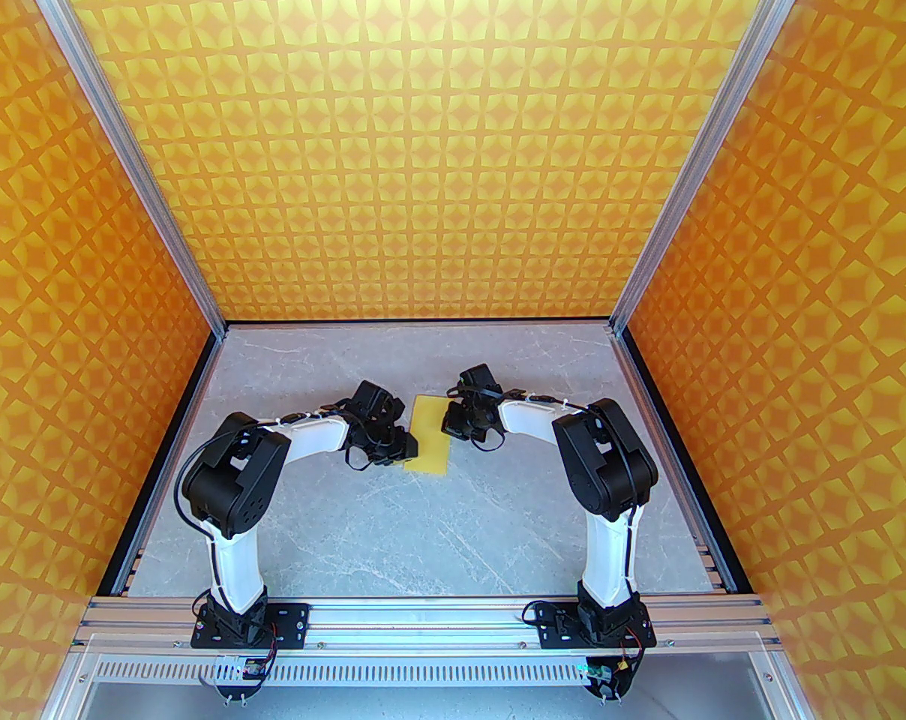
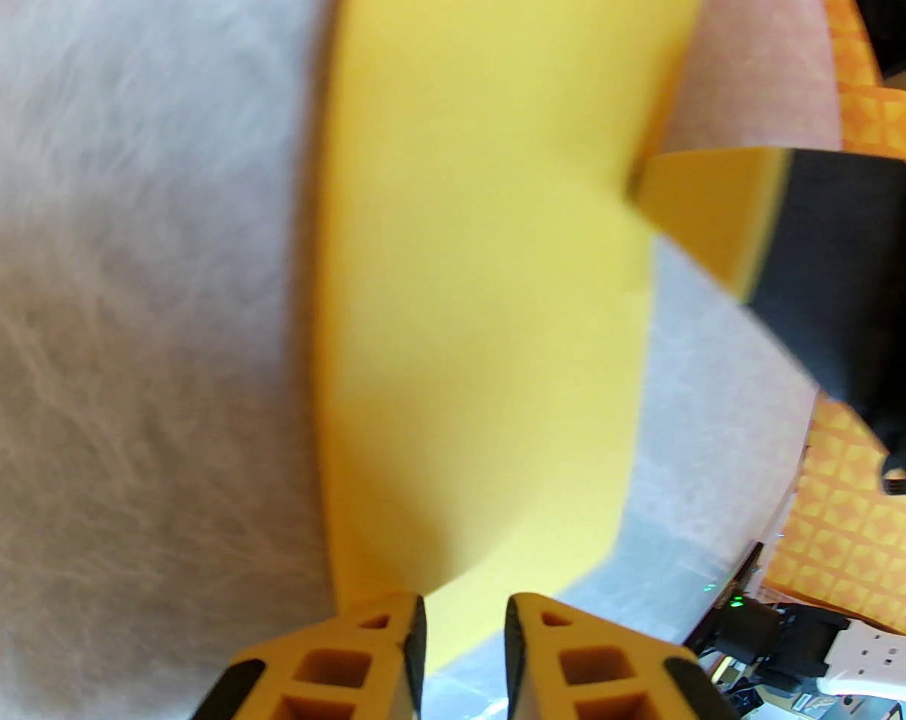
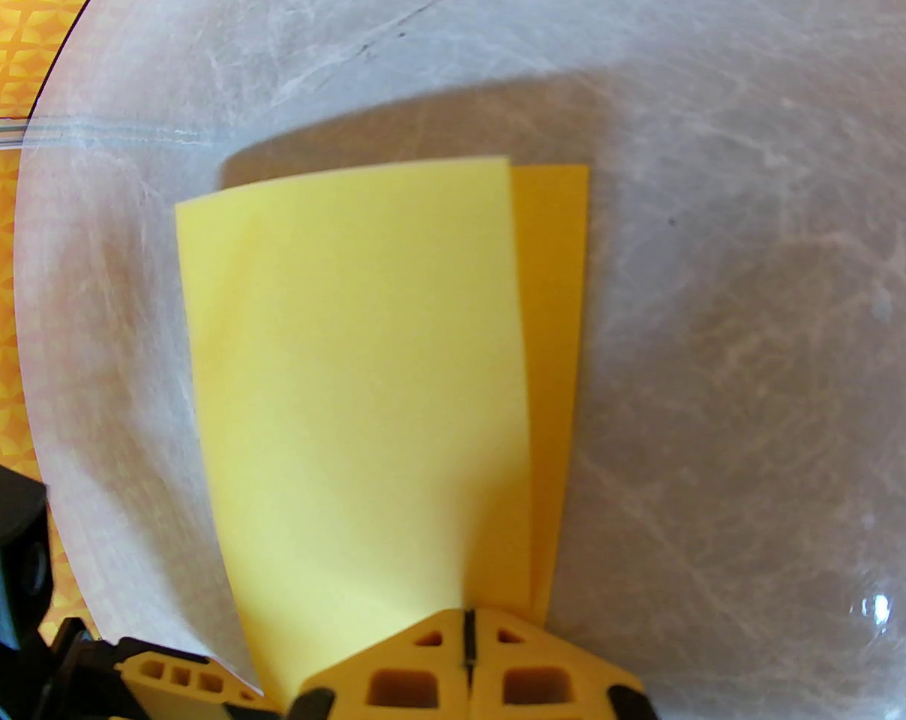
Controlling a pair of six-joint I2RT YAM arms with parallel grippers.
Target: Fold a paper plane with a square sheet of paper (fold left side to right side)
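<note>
The square sheet of paper lies mid-table, folded into a narrow plain yellow rectangle. In the right wrist view its upper layer rises a little off the lower layer, which shows as a strip on the right. My right gripper is shut, its tips at the sheet's right edge; I cannot tell if it pinches a layer. From the left wrist, the right fingertip touches the paper. My left gripper stands slightly open at the sheet's left edge. The paper plane is not made yet.
The grey marbled tabletop is bounded by orange star-patterned walls at back and sides. An aluminium rail carries both arm bases at the near edge. Both grippers sit close together over the sheet.
</note>
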